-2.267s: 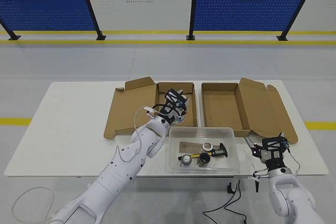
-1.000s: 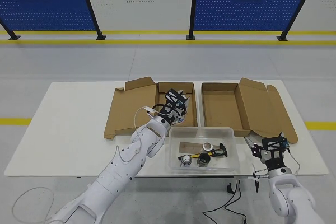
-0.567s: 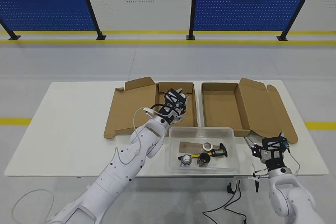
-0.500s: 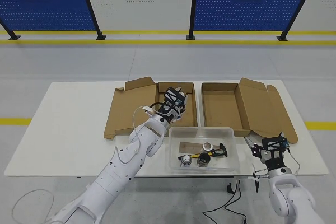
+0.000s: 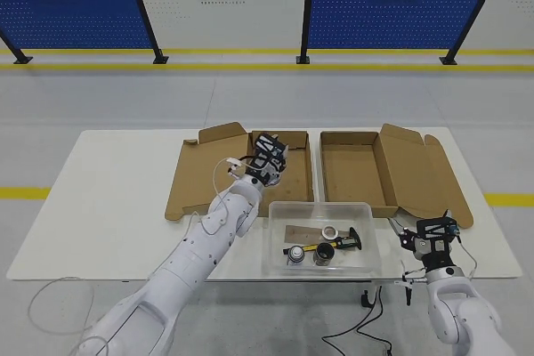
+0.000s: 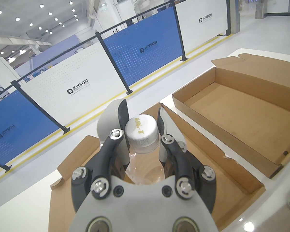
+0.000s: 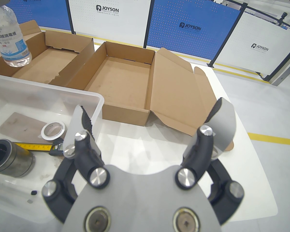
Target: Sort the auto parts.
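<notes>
My left gripper (image 6: pixel 142 109) is shut on the neck of a clear plastic bottle (image 6: pixel 141 131) with a white cap. In the top view this gripper (image 5: pixel 269 153) hangs over the back of the left cardboard box (image 5: pixel 294 184). The right wrist view shows the bottle (image 7: pixel 10 42) upright, its base low over that box's floor. My right gripper (image 7: pixel 149 112) is open and holds nothing, near the table's front right edge (image 5: pixel 427 234). A clear plastic bin (image 5: pixel 367 210) between the arms holds a steel bearing (image 7: pixel 7 158), a tape ring (image 7: pixel 52 130) and a yellow tape measure (image 7: pixel 36 146).
The right cardboard box (image 5: pixel 349 173) lies open with its flaps spread toward the right (image 5: pixel 427 173). The left box's lid (image 5: pixel 205 173) is folded out to the left. White tabletop (image 5: pixel 107 205) stretches out on the left side.
My left gripper has carried the bottle from the front right part of the left box toward its back, a little leftward. The right arm has stayed still.
</notes>
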Motion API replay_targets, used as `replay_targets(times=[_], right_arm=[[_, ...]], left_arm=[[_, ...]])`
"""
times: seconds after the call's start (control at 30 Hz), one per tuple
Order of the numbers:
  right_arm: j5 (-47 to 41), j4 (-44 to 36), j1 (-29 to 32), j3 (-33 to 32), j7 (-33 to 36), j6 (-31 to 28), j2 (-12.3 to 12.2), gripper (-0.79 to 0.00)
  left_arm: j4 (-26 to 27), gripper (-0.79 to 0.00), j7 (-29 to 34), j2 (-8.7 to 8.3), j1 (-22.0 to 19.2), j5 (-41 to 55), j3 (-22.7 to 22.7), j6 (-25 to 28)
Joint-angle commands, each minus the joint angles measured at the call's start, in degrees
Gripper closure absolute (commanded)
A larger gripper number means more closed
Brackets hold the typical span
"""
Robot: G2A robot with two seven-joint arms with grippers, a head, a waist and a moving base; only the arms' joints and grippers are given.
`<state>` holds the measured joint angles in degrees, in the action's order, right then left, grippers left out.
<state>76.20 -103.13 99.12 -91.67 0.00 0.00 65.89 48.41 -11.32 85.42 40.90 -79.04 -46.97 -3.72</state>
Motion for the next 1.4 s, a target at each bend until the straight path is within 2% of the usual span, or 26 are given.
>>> replay_targets(times=[0.0,0.03,0.07,0.1,0.4,0.5,0.63,0.77,0.87,1.13,1.37], right_arm=[[0.0,0.0,0.0,0.0,0.0,0.0,0.0,-0.785],[0.0,0.0,0.0,0.0,0.0,0.0,0.0,-0.785],[0.0,0.0,0.0,0.0,0.0,0.0,0.0,-0.785],[0.0,0.0,0.0,0.0,0.0,0.0,0.0,-0.785],[0.0,0.0,0.0,0.0,0.0,0.0,0.0,-0.785],[0.0,0.0,0.0,0.0,0.0,0.0,0.0,-0.785],[0.0,0.0,0.0,0.0,0.0,0.0,0.0,-0.785],[0.0,0.0,0.0,0.0,0.0,0.0,0.0,-0.785],[0.0,0.0,0.0,0.0,0.0,0.0,0.0,-0.785],[0.0,0.0,0.0,0.0,0.0,0.0,0.0,-0.785],[0.0,0.0,0.0,0.0,0.0,0.0,0.0,-0.785]], left_arm=[[-2.2,0.000,-1.2,0.53,-0.5,0.7,0.3,0.5],[-3.1,-0.154,-1.7,0.80,-0.8,0.9,0.5,0.6],[-3.9,-0.357,-2.1,1.04,-1.1,1.1,0.7,0.8],[-4.6,-0.785,-2.2,1.27,-1.3,1.2,0.8,0.8],[-6.3,-0.785,-1.9,2.48,-3.1,-1.0,1.5,0.6],[-5.3,-0.785,-1.2,2.48,-3.1,-3.2,1.7,0.2],[-1.4,-0.785,0.5,2.08,-2.5,-6.4,1.5,-0.2],[5.7,-0.785,4.7,1.14,-0.4,-8.7,-0.2,0.2],[13.1,-0.785,7.7,0.00,2.5,-9.3,-2.3,3.4],[33.2,-0.785,25.4,-3.04,12.0,-5.7,-8.9,18.4],[43.3,-0.785,41.3,-4.03,17.9,5.8,-11.3,27.7]])
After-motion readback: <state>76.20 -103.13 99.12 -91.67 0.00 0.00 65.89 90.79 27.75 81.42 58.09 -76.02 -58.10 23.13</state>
